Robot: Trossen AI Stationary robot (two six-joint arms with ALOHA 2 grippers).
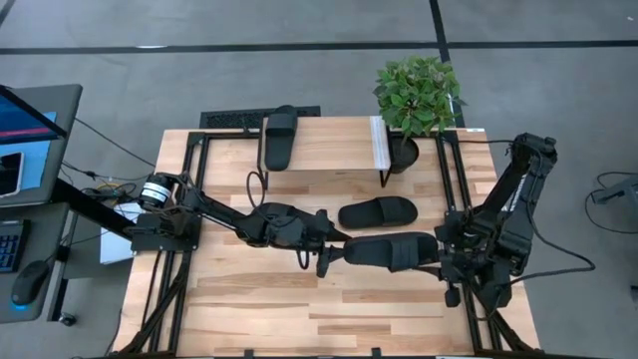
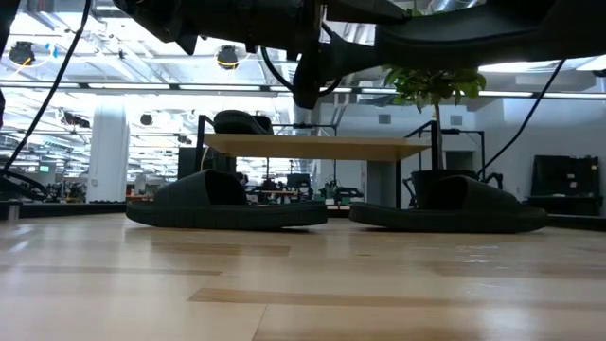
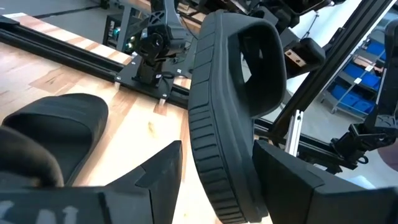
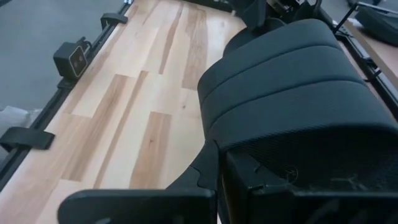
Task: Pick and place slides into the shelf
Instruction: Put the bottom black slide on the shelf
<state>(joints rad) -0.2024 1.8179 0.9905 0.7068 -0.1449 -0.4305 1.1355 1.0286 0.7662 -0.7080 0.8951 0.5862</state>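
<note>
One black slide (image 1: 387,249) hangs in the air between both grippers; in the low view (image 2: 473,38) it shows clear of the table. My right gripper (image 1: 445,259) is shut at its strap end. My left gripper (image 1: 325,253) is open, with a finger (image 3: 163,171) on either side of the other end's sole (image 3: 217,143). Two slides lie sole-down on the table, one (image 1: 377,212) near the middle and one (image 1: 287,221) under the left arm. Another slide (image 1: 280,137) lies on the left end of the light-wood shelf (image 1: 329,145). My right gripper holds the slide by the end nearest the wide strap (image 4: 292,81), coming at a downward slant from the table's right along the slide's length. The strap and my own fingers (image 4: 208,174) hide the exact place of contact. The slide is lifted clear and lies roughly level.
A potted plant (image 1: 417,95) stands at the shelf's right end. Black rails (image 1: 451,189) run along the table's left and right sides. A desk with a screen and mouse (image 1: 30,150) stands left of the table. Bare wood (image 1: 329,309) lies toward the near edge.
</note>
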